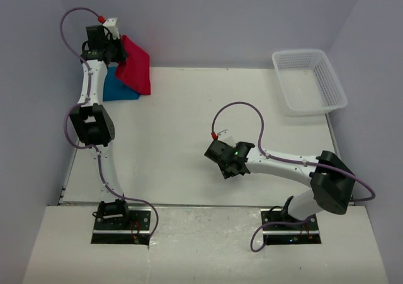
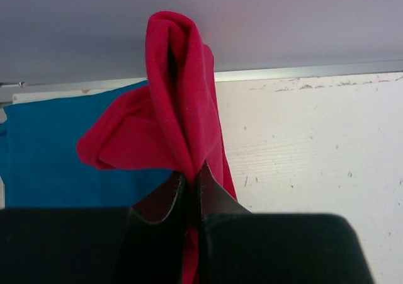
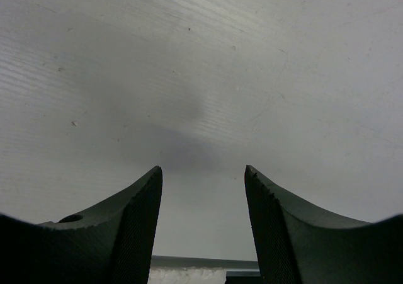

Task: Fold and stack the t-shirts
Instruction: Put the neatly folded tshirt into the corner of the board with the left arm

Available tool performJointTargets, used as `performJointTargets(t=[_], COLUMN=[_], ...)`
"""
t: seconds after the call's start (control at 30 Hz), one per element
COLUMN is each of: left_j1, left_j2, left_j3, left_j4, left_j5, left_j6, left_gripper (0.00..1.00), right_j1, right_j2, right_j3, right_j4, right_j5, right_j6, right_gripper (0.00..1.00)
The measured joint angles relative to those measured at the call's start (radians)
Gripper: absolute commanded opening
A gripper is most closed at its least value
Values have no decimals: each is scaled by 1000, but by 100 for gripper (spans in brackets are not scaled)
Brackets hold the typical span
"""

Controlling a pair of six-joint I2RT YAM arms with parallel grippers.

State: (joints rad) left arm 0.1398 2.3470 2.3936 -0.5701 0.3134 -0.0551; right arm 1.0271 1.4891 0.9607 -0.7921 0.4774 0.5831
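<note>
Being pinched thinly in left jaws at ten o'clock, red shirt (image 2: 179,107) could be dropped; right jaws parted.

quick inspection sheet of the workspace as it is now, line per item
surface: white table, faint scuffs, nothing spilled
job's things: red t-shirt bunched and lifted at the far left corner; teal-blue t-shirt lying on the table beneath it
clutter: white mesh basket, far right corner, nothing in it
grippers: left gripper pinched shut on red cloth; right gripper open over bare table, holding nothing
cables: purple cables loop off both arms, not touching the shirts
surroundings: plain pale walls on three sides, nothing else seen
</note>
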Motion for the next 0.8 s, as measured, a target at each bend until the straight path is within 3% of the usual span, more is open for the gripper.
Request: performJointTargets(t=[0.8], left_j1=[11], left_j2=[-3], left_j3=[-19], left_j4=[-1], left_j5=[-14], left_j6=[23], left_gripper=[0], right_j1=[-1], right_j2=[18], right_j3=[2], right_j4=[10], right_j5=[-6], right_j6=[-21], right_gripper=[56])
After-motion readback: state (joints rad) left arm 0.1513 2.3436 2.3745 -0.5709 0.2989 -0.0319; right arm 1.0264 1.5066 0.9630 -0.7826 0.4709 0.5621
